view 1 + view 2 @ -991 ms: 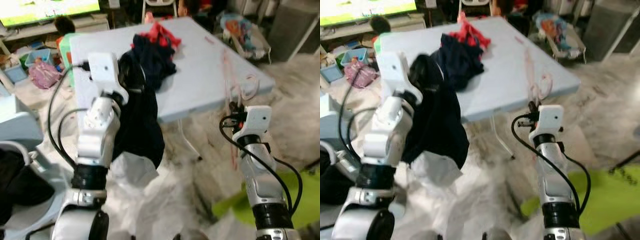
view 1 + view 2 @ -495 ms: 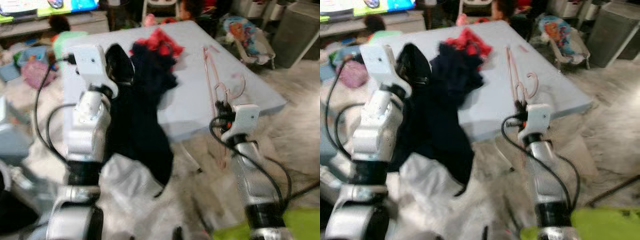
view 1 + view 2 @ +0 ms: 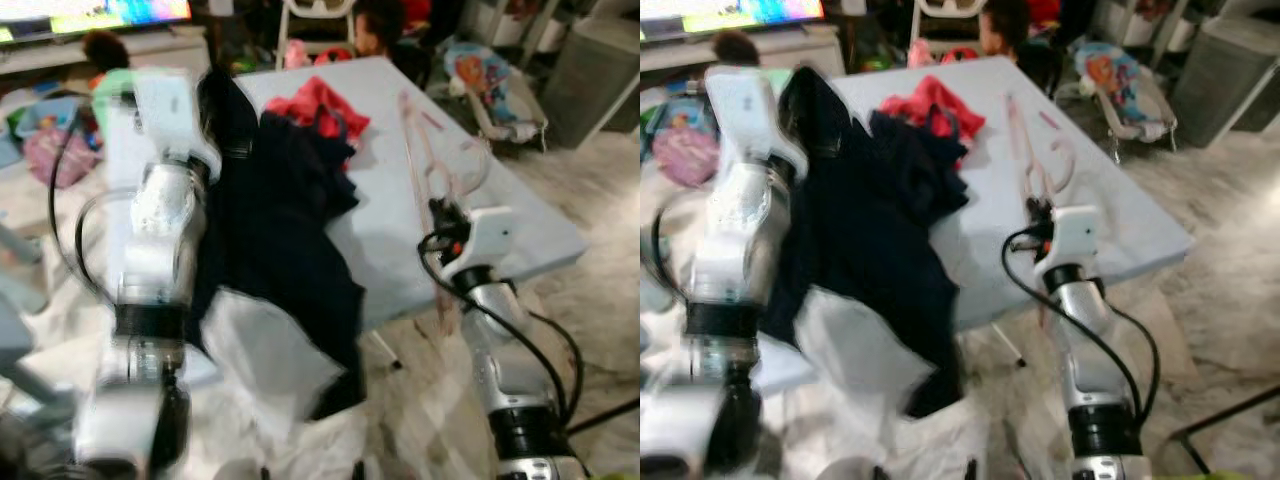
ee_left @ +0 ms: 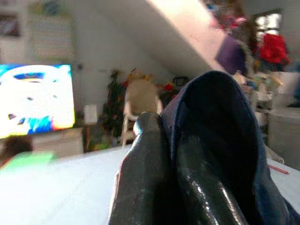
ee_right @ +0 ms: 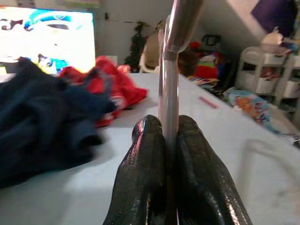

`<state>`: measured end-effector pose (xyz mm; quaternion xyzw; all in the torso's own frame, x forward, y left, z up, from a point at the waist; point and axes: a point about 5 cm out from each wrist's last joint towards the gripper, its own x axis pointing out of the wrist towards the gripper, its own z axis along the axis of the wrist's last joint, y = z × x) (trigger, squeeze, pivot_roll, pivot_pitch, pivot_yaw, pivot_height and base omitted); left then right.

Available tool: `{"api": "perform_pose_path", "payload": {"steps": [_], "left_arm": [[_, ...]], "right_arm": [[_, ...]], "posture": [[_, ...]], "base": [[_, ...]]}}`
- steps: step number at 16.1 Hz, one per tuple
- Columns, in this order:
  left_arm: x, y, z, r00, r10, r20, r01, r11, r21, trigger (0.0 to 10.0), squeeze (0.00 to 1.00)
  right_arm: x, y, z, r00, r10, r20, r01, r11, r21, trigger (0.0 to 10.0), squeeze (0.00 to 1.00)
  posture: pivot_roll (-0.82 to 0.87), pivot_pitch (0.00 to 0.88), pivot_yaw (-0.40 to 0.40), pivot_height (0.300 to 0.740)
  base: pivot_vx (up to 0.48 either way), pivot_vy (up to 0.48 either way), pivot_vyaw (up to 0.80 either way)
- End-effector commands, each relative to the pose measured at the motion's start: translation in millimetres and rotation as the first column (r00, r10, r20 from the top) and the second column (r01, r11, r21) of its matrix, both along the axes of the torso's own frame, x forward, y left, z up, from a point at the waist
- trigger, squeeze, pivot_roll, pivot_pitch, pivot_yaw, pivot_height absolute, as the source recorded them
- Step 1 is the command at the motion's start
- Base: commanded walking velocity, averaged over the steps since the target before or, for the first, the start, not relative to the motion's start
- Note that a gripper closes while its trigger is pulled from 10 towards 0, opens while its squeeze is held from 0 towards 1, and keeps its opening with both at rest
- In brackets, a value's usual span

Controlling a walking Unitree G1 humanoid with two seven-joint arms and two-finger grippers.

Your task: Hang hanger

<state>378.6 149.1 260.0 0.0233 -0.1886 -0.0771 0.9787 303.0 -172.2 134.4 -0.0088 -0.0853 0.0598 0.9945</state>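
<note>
**Pink hanger pinched, dark top in the other claw**

Pink plastic is what I've got in the right gripper [image 5: 165, 136]: the hanger [image 3: 1025, 160] is clamped between both fingers, its bar running up from the pinch in the right wrist view. From the head cameras it stands over the table [image 3: 520, 215] near the right-hand edge, hook end away from me. Everything is a bit smeared, so I can't say if its far end touches the top or floats just above.

The left gripper [image 4: 164, 136] is clenched on a dark navy garment [image 3: 285, 250], which drapes down off the arm past the table's near edge.

My take on doing this step well: the two pieces need to meet, so I'd keep the hanger grip firm and low, tilt one shoulder of it toward the garment's neck opening, and not yank the cloth, since it's heavy and could slide out of a two-finger pinch. I'd wait for the view to settle before lining anything up.

Count, as far as I can make out:
- 1 hanger
- 1 dark garment held, plus more dark cloth piled mid-table (can't tell if it's the same piece)
- 1 red garment [image 3: 325, 100] toward the far edge
- 1 small pink stick-like thing [image 5: 208, 102] on the table beyond the hanger
</note>
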Motion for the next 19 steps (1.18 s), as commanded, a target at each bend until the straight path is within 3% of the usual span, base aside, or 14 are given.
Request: {"api": "perform_pose_path", "payload": {"steps": [1,2,3,6,7,9,10,11,12,13,14,15,16,19], "left_arm": [[6.9,2.3,20.8,0.997,-0.002,0.079,-0.001,0.999,0.034,10.0,0.0],[15.3,9.6,30.9,0.996,0.012,0.086,-0.016,0.999,0.046,10.0,0.0],[24.1,10.9,65.8,0.986,-0.029,0.163,0.016,0.996,0.083,10.0,0.0],[24.4,-0.3,106.9,0.956,-0.042,0.292,0.005,0.992,0.128,10.0,0.0],[20.6,-6.6,126.0,0.925,-0.048,0.377,-0.022,0.983,0.18,10.0,0.0],[18.5,-16.6,125.8,0.903,-0.079,0.422,-0.05,0.957,0.287,10.0,0.0],[25.9,-16.4,94.8,0.938,-0.065,0.341,-0.055,0.942,0.331,10.0,0.0],[36.9,-0.9,44.4,0.987,0.053,0.151,-0.107,0.921,0.376,10.0,0.0],[39.9,7.9,22.6,0.994,0.102,0.046,-0.111,0.918,0.38,10.0,0.0],[37.1,37.1,-47.5,0.929,0.193,-0.317,-0.09,0.946,0.313,10.0,0.0],[30.8,44.9,-76.6,0.866,0.212,-0.453,-0.045,0.935,0.351,10.0,0.0],[25.1,45.8,-93.9,0.836,0.163,-0.523,0.015,0.948,0.319,10.0,0.84],[19.1,45.9,-108.2,0.813,0.117,-0.571,0.103,0.936,0.337,10.0,1.0],[21.3,47.9,-99.9,0.837,0.141,-0.529,0.103,0.909,0.405,10.0,1.0]], "right_arm": [[0.9,-5.9,-2.1,1.0,-0.021,-0.011,0.021,1.0,-0.006,10.0,0.0],[1.6,-5.8,-0.9,1.0,-0.021,-0.007,0.021,1.0,-0.01,10.0,0.0],[3.0,-9.8,3.6,0.999,-0.037,0.01,0.038,0.999,-0.013,10.0,0.0],[2.7,-20.1,6.2,0.996,-0.083,0.022,0.084,0.996,-0.017,10.0,0.0],[1.8,-22.9,6.4,0.995,-0.094,0.024,0.094,0.995,-0.019,10.0,0.0],[-0.9,-24.0,5.7,0.994,-0.103,0.024,0.103,0.994,-0.018,10.0,0.0],[-2.4,-23.7,3.2,0.994,-0.107,0.016,0.107,0.994,-0.016,10.0,0.0],[-2.4,-21.8,1.9,0.994,-0.105,0.011,0.105,0.994,-0.015,10.0,0.0],[-2.0,-20.8,1.5,0.995,-0.101,0.009,0.101,0.995,-0.016,10.0,0.0],[-1.2,-17.9,1.4,0.996,-0.088,0.005,0.088,0.996,-0.02,10.0,0.0],[-1.0,-17.6,1.4,0.997,-0.082,0.003,0.083,0.996,-0.024,10.0,0.0],[-0.5,-18.3,1.2,0.997,-0.081,0.0,0.081,0.996,-0.028,10.0,0.0],[0.2,-20.6,0.4,0.996,-0.084,-0.006,0.084,0.996,-0.034,10.0,0.0],[2.8,-17.8,-0.1,0.996,-0.083,-0.012,0.082,0.996,-0.034,10.0,0.0]], "posture": [[0.01,0.01,-0.019,0.74],[0.01,0.01,-0.019,0.74],[0.0,0.004,-0.012,0.74],[-0.02,0.002,0.002,0.74],[-0.03,0.003,0.003,0.74],[-0.03,0.002,0.005,0.74],[-0.03,0.002,0.005,0.74],[-0.03,0.01,0.0,0.74],[-0.03,0.01,0.0,0.74],[-0.03,0.012,-0.003,0.74],[-0.03,0.013,-0.01,0.74],[-0.03,0.013,-0.01,0.74],[-0.03,0.014,-0.013,0.74],[-0.02,0.011,-0.013,0.74]], "base": [[0.0,0.0,0.0],[0.0,0.0,0.0],[0.0,0.0,0.0],[0.0,0.0,0.0],[0.0,0.0,0.0],[0.0,0.0,0.0],[0.0,0.0,0.0],[0.0,0.0,0.0],[0.0,0.0,0.0],[0.0,0.0,0.0],[0.0,0.0,0.0],[0.0,0.0,0.0],[0.0,0.0,0.0],[0.0,0.0,0.0]]}}
